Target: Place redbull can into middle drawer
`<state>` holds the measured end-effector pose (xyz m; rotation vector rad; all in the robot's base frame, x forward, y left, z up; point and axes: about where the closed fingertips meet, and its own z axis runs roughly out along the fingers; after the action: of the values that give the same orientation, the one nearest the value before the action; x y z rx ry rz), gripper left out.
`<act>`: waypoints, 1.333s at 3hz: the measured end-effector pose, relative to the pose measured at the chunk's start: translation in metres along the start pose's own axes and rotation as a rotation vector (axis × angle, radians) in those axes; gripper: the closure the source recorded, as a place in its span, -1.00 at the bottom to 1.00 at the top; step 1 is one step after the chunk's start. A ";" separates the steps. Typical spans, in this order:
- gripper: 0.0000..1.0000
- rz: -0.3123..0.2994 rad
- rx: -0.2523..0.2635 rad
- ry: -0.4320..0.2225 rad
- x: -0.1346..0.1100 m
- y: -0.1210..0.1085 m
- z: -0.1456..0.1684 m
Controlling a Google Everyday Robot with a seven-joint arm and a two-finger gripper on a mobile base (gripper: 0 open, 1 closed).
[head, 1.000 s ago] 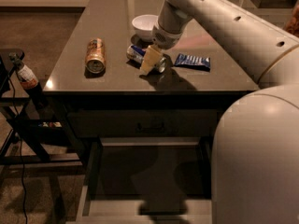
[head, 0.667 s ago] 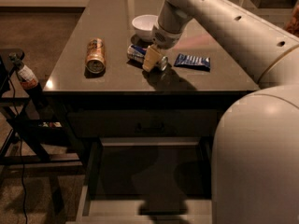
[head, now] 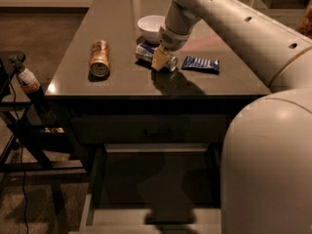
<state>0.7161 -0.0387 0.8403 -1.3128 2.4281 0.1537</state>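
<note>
Tan gripper fingers (head: 158,60) clasp redbull can (head: 145,50) between bowl (head: 148,26) and packet (head: 200,63)

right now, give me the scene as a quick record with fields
redbull can: lying on its side on the tabletop, in front of the white bowl, left of the blue snack packet
pincer: down at the redbull can, near its silver end
middle drawer: pulled open below the tabletop, dark bottom showing
orange-gold can: on its side, left of the redbull can, apart from it
task state: can not yet in the drawer
</note>
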 end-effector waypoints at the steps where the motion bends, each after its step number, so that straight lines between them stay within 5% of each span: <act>1: 1.00 0.000 0.000 0.000 0.000 0.000 0.000; 4: 1.00 -0.004 0.066 -0.025 0.034 0.023 -0.044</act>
<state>0.6688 -0.0645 0.8667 -1.2799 2.3890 0.0879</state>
